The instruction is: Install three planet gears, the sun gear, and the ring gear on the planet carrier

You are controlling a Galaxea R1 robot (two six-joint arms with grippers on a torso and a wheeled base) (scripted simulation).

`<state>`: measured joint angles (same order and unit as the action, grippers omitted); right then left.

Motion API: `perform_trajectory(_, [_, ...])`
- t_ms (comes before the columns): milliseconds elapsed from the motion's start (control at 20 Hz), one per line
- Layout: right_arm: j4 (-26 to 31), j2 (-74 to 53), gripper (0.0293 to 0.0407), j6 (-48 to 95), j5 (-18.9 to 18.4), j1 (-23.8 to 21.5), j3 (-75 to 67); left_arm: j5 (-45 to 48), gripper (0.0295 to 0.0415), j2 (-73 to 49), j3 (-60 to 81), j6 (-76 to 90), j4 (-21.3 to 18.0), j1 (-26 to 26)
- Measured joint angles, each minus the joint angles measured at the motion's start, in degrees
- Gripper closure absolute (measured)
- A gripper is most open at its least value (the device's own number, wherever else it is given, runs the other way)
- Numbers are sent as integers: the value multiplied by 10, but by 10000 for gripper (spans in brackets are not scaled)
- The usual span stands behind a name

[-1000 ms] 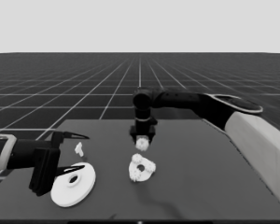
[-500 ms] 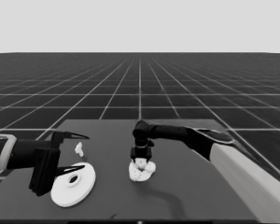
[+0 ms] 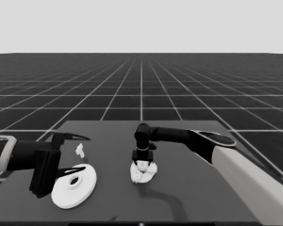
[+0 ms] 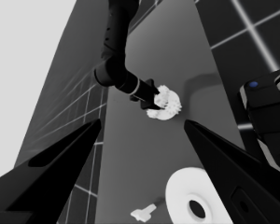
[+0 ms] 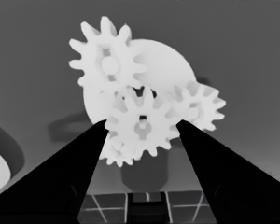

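The smaller round part (image 5: 170,65) lies mid-table with gears on it. One gear (image 5: 107,63) and a second gear (image 5: 201,106) sit at its rim, and a third (image 5: 115,154) peeks out from behind a finger. My right gripper (image 5: 142,123) reaches down over this cluster (image 3: 143,172), shut on a fourth gear (image 5: 141,127) at the middle of the part. The larger round part (image 3: 74,185) lies flat at the table's left. My left gripper (image 4: 143,121) waits open beside it, holding nothing.
A thin white piece (image 3: 79,150) lies just behind the larger round part, also seen as a thin white piece (image 4: 142,213) in the left wrist view. Dark machinery with blue lights (image 4: 266,116) sits past the table's edge. The right arm's pale grey part (image 3: 254,188) fills the lower right.
My right gripper came down and nearer with the gear, from above the table's back to the middle of the smaller round part. The left arm stayed still.
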<state>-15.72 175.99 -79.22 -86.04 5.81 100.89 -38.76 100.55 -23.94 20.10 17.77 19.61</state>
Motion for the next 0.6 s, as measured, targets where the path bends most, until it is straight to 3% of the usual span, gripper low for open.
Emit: perform_trajectory(600, [0,0,391,-72,0,0,0,0,326,0,0,0,0,0])
